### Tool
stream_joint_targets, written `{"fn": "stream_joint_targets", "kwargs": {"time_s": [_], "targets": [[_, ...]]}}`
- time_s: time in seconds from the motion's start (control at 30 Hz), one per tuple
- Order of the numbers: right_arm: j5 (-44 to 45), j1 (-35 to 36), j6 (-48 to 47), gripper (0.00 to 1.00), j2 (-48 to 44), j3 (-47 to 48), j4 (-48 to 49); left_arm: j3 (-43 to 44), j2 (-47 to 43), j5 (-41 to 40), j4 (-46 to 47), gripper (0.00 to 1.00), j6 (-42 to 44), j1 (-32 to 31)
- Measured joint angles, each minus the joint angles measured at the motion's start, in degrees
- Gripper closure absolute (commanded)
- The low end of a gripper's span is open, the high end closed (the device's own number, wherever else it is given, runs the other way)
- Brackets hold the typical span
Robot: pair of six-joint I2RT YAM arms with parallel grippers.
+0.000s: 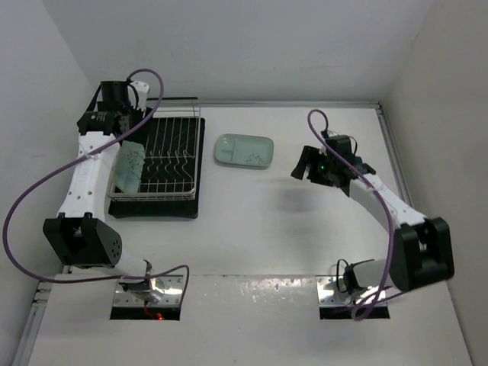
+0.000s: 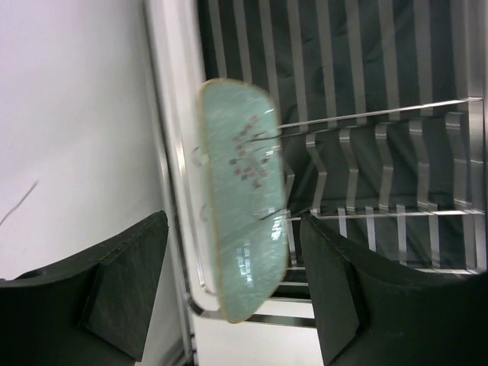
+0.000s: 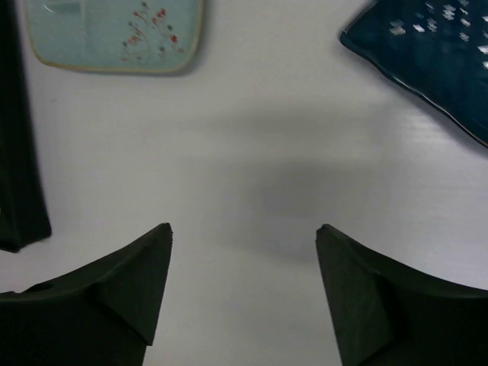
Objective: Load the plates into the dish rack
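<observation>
Rounded mint plate (image 2: 240,206), white wire rack (image 2: 350,180).

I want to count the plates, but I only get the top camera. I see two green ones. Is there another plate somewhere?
Observer: Yes. The right wrist camera shows a dark blue dish flat on the table, beyond the right jaws.
Operator: Are the left jaws squeezing the racked green plate?
Observer: No. The left wrist camera shows them open, the green plate standing on edge in the dish rack, a gap on each side.
Operator: Do the right jaws carry anything?
Observer: No. They stand open over bare table.
</observation>
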Motion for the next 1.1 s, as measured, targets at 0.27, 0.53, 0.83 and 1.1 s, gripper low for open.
{"fn": "stream_joint_targets", "kwargs": {"time_s": [0.27, 0.53, 0.83, 1.1], "targets": [[-8.4, 1.6, 1.4, 0.2, 27.3, 21.5, 5.2, 0.0, -0.5, 8.8, 0.2, 0.24, 0.9, -1.6], [-8.8, 2.6, 7.5, 0.23, 55.2, 46.2, 3.7, 0.0, 2.5, 9.0, 0.2, 0.23, 1.6, -1.7], [-10.5, 1.9, 13.8, 1.0, 60.4, 50.4, 4.7, 1.8, 6.3, 9.1, -1.0, 0.23, 1.9, -2.8], [-14.5, -0.3, 15.6, 1.0, 51.7, 35.1, 12.6, 8.2, 9.9, 15.3, -3.3, 0.15, 3.3, -7.5]]}}
